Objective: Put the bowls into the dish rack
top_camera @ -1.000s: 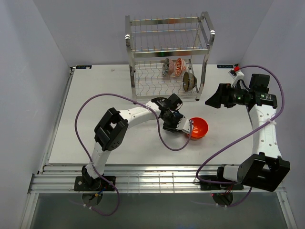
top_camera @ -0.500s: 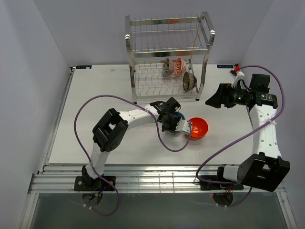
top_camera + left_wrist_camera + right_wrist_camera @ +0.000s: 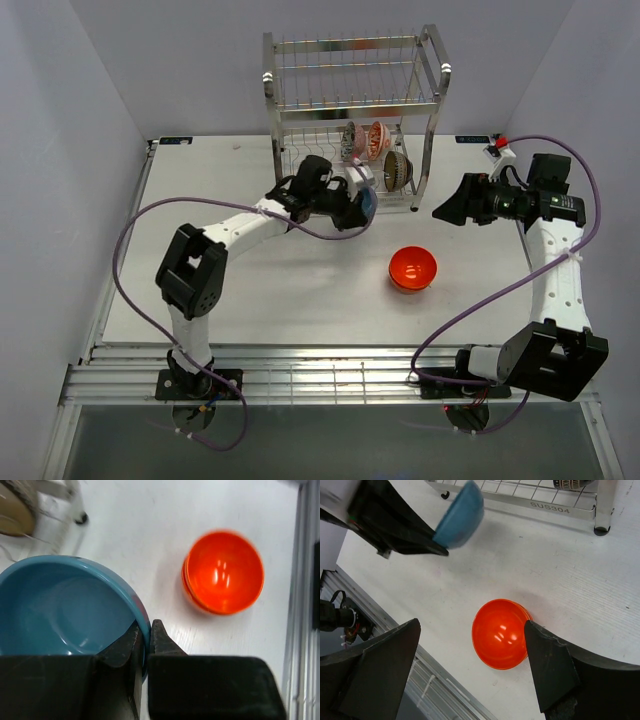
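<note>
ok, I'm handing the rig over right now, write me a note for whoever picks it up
Left pincer: shut on the rim of the blue bowl, held off the table just in front of the dish rack.
Right pincer: open, empty, hovering over the table's right side.
Done: red-and-white patterned bowl and brown bowl stand on edge in the rack's lower tier.
Left to do: rack the blue bowl, then the two orange-red bowls, which sit upright on the table, one nested in the other.
</note>
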You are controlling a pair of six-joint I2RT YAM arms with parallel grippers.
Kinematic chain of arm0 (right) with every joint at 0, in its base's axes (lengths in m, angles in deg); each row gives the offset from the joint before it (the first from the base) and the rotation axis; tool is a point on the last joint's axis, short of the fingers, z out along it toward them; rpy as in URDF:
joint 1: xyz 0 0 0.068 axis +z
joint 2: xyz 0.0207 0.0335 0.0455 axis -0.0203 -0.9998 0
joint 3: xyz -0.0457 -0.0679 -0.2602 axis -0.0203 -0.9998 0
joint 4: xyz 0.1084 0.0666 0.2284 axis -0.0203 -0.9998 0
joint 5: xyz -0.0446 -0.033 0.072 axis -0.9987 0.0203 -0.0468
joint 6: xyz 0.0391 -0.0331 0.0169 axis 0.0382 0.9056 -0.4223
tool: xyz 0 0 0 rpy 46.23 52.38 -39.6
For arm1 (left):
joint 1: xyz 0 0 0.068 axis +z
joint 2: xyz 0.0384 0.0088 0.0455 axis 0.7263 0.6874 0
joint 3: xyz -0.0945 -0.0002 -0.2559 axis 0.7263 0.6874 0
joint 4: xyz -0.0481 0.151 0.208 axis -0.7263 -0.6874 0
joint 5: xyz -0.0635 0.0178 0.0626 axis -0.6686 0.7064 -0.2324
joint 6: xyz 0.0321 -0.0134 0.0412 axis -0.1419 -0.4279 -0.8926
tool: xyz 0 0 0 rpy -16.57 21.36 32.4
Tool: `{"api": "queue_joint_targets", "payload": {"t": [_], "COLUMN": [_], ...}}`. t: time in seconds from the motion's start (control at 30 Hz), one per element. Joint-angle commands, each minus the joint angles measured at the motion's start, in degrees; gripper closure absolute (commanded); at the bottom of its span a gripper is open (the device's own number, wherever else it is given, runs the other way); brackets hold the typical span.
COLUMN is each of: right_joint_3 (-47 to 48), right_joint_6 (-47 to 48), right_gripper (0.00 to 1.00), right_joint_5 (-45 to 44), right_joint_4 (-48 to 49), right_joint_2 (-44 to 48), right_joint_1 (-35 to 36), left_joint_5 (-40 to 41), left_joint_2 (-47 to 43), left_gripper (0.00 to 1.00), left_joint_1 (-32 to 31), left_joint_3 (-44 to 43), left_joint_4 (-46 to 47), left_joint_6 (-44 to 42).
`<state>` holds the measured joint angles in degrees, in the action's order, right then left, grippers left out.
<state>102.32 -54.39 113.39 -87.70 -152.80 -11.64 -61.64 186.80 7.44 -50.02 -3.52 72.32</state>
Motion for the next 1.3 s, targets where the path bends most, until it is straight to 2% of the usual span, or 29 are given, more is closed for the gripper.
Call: {"api": "queue_joint_targets", "payload": {"t": [0.0, 0.17, 0.3, 0.37, 0.5, 0.8, 0.97, 1.27], "right_joint_3": [3.3, 4.5, 5.5, 5.8, 6.2, 5.8, 5.3, 5.3], "right_joint_6": [0.3, 0.8, 0.9, 1.0, 1.4, 1.8, 2.0, 3.3], "right_gripper": [0.10, 0.10, 0.10, 0.10, 0.10, 0.10, 0.10, 0.10], "right_joint_5": [2.9, 3.5, 3.8, 4.0, 4.1, 4.2, 3.8, 3.9], "right_joint_4": [-0.4, -1.5, -1.8, -1.9, -2.4, -2.5, -2.5, -3.5], "right_joint_2": [-0.4, -1.5, -2.2, -2.7, -3.2, -4.0, -4.3, -5.0], "right_joint_1": [-0.6, -0.9, -1.1, -1.1, -1.2, -1.3, -1.4, -1.5], "left_joint_5": [-4.4, 1.1, 1.7, 3.9, 6.2, 11.4, 13.2, 14.9], "left_joint_2": [-8.3, -5.9, 1.5, 2.7, 5.1, 11.2, 15.2, 20.4], "left_gripper": [1.00, 1.00, 1.00, 1.00, 1.00, 1.00, 1.00, 1.00], "left_joint_1": [2.1, 3.3, 5.6, 5.2, 4.2, 4.2, 4.2, 4.9], "left_joint_3": [5.6, 7.1, 5.6, 5.1, 4.5, -0.4, -6.1, -10.9], "left_joint_4": [29.6, 44.2, 56.6, 57.8, 62.9, 62.3, 60.8, 59.7], "left_joint_6": [23.3, 40.4, 58.2, 61.9, 64.8, 71.4, 72.9, 73.4]}}
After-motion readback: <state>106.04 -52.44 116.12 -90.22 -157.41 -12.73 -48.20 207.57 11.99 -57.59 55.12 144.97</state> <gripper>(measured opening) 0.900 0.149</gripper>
